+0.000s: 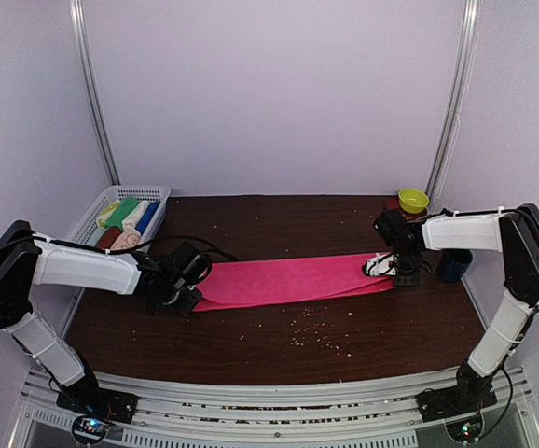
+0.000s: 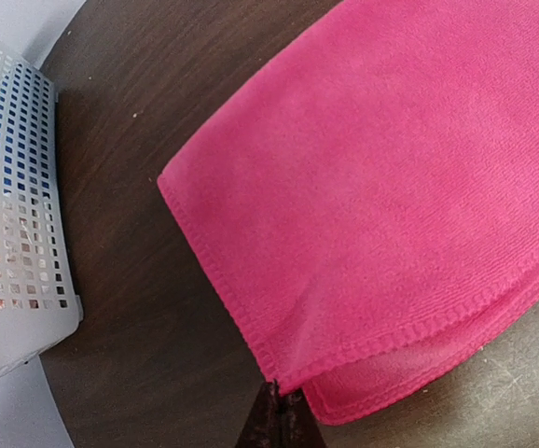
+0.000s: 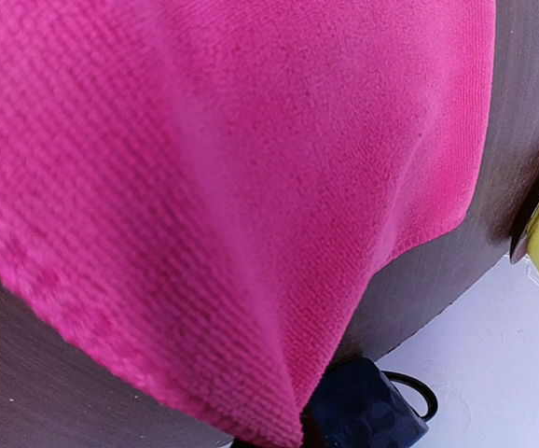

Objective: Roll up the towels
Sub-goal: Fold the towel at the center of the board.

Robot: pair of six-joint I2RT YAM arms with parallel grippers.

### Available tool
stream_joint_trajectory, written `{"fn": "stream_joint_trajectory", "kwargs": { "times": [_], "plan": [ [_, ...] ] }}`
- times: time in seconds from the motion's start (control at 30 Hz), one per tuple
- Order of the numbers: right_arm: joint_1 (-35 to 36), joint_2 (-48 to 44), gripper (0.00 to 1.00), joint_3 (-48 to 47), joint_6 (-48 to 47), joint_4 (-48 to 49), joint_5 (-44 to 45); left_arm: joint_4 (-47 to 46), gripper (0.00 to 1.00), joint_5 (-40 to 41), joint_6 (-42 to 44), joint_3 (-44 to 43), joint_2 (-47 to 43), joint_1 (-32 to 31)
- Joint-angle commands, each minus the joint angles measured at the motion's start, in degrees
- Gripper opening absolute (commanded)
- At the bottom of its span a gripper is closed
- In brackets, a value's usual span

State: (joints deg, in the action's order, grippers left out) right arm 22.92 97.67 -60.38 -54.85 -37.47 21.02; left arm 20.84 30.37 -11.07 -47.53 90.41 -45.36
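A hot pink towel (image 1: pixel 288 280) lies folded into a long strip across the middle of the brown table. My left gripper (image 1: pixel 184 297) is shut on the strip's left end. In the left wrist view the dark fingertips (image 2: pixel 279 415) pinch the hemmed corner of the pink towel (image 2: pixel 391 187). My right gripper (image 1: pixel 393 271) is shut on the right end. There the pink towel (image 3: pixel 204 187) fills the right wrist view, drawn to a point at the bottom edge, and hides the fingers. Several rolled towels (image 1: pixel 125 219), green, blue, cream and peach, lie in the basket.
A white mesh basket (image 1: pixel 88 219) stands at the back left corner, its wall (image 2: pixel 18 233) close to my left gripper. A yellow-green bowl (image 1: pixel 413 200) sits at the back right. A dark blue mug (image 1: pixel 453 266) stands just right of my right gripper. Crumbs speckle the table's front.
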Motion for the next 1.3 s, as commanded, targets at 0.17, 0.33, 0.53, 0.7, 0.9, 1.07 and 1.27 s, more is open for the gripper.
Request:
{"fn": "stream_joint_trajectory", "kwargs": {
  "times": [0.17,0.33,0.53,0.7,0.9,1.07,1.27],
  "plan": [
    [0.39,0.09,0.00,0.64,1.53,0.34,2.57,2.30,0.00,-1.55,-2.09,-0.72,-2.71,-0.59],
    [0.37,-0.01,0.00,0.49,2.32,1.28,3.81,3.80,0.00,-2.19,-2.50,-0.94,-3.48,-0.69],
    [0.37,-1.61,0.10,0.44,1.64,-1.02,3.72,5.26,0.13,-2.87,-3.26,-1.01,-4.99,-0.78],
    [0.37,-3.98,0.39,0.46,1.00,-4.66,2.15,5.38,0.27,-3.40,-3.71,-0.79,-8.58,-0.78],
    [-1.36,-7.23,0.60,-1.77,1.72,-10.37,-3.17,6.28,0.32,2.08,-5.25,-2.62,-9.94,-0.82],
    [-6.46,-3.82,0.62,-11.30,7.39,-15.09,-16.34,1.60,0.40,3.98,-2.82,-6.49,-4.89,0.22],
    [-10.15,1.29,0.62,-15.72,15.46,-10.05,-28.75,-5.49,0.40,-1.95,-0.71,-10.05,2.15,4.62]
  ]
}}
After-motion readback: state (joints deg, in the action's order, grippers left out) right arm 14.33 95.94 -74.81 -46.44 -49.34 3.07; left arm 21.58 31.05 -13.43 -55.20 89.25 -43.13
